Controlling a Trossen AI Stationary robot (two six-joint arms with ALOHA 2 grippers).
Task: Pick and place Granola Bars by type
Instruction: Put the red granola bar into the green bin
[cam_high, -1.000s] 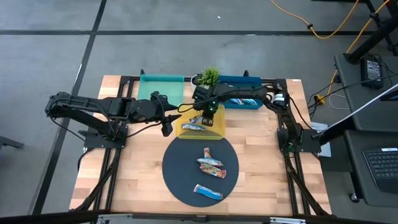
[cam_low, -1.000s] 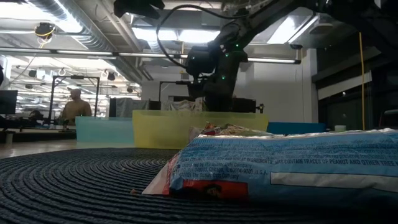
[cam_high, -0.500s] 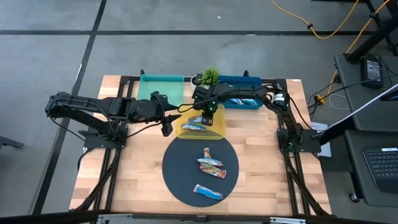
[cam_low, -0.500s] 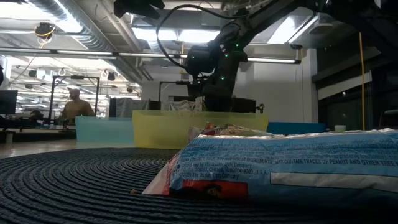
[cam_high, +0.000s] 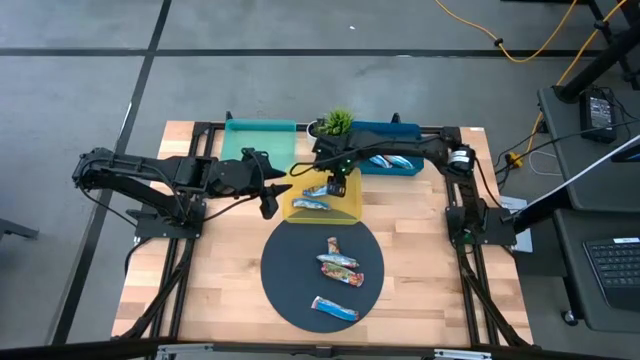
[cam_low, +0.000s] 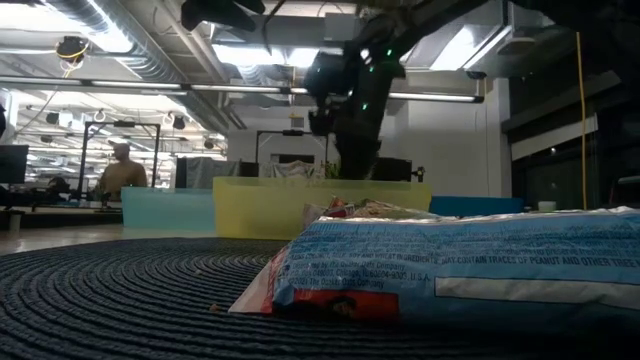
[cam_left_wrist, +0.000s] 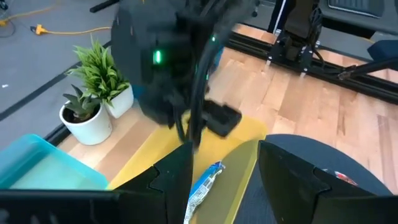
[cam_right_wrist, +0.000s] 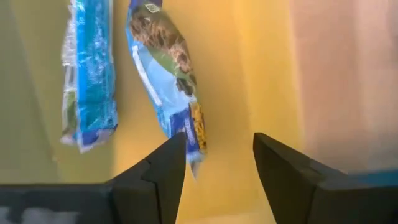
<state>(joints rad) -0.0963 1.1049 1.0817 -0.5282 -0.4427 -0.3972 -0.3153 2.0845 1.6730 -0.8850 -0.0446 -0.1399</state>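
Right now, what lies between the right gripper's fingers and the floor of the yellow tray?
In the right wrist view, a granola bar lies on the yellow tray ahead of the open right gripper, its end showing between the fingers; a second bar lies beside it.

Low view: nearest bar (cam_low: 450, 260) cut off at right edge; yellow tray (cam_low: 320, 207) contents hidden behind its wall; bkgd person (cam_low: 122, 172) too small.

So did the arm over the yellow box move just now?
Yes. In the low view the right gripper has lifted higher above the yellow tray rim, leaving a granola bar lying in the tray, its fingers open.
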